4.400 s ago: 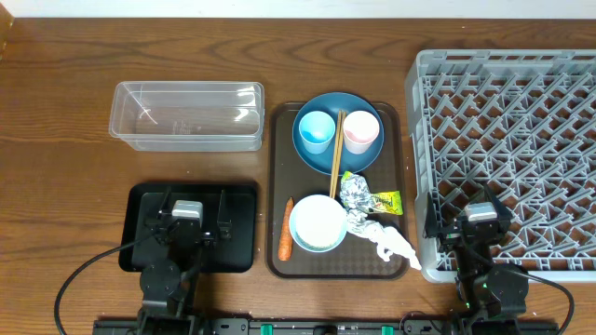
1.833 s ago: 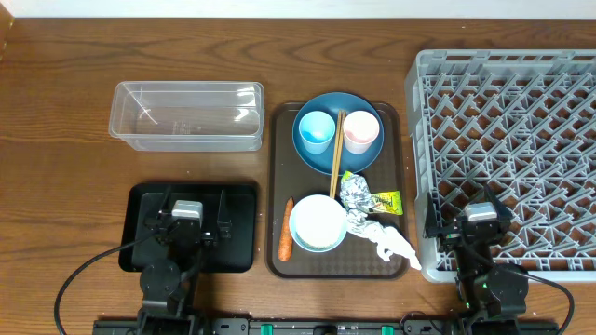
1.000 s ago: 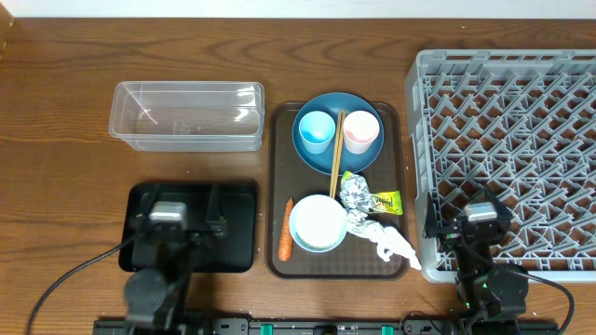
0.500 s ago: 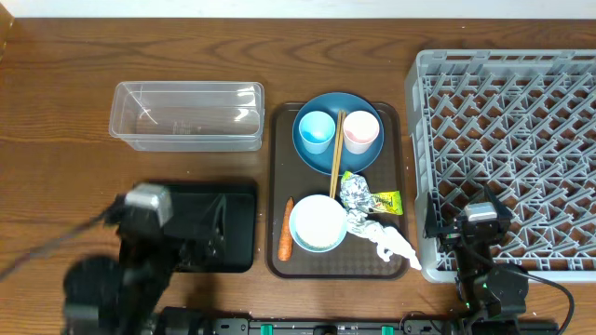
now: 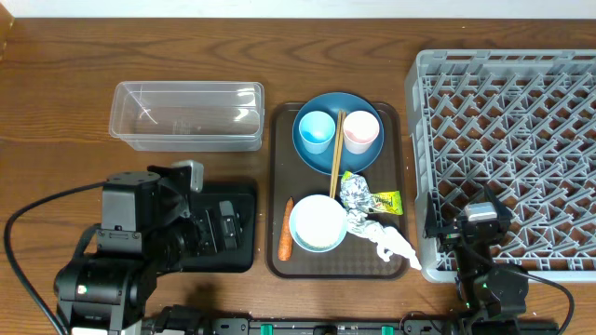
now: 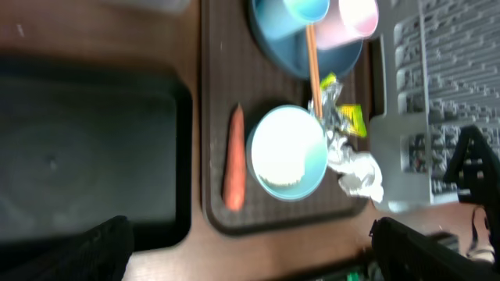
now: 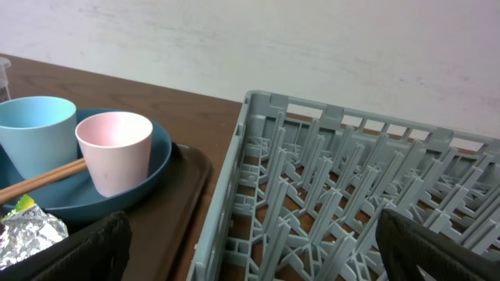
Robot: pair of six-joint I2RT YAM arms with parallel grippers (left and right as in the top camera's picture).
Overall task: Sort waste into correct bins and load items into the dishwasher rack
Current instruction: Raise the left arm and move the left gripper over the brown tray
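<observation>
Fingers apart on both arms: left fingers (image 6: 78,248) and right fingers (image 7: 437,246) grip nothing. Left arm (image 5: 126,251) over black tray (image 5: 240,228); clear tub (image 5: 186,116) behind it. Right arm (image 5: 484,247) at near corner of rack (image 5: 521,112). Brown tray (image 5: 276,167) on bench (image 5: 56,93): plate (image 5: 337,160) carrying blue cup (image 5: 316,131), pink cup (image 5: 360,132), chopsticks (image 5: 335,149); nearer, bowl (image 5: 318,223), carrot (image 5: 285,240), foil (image 5: 354,194), wrapper (image 5: 386,201), tissue (image 5: 384,240).

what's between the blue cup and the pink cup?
The wooden chopsticks, lying on the dark-blue plate between them. The overhead view shows it.
</observation>
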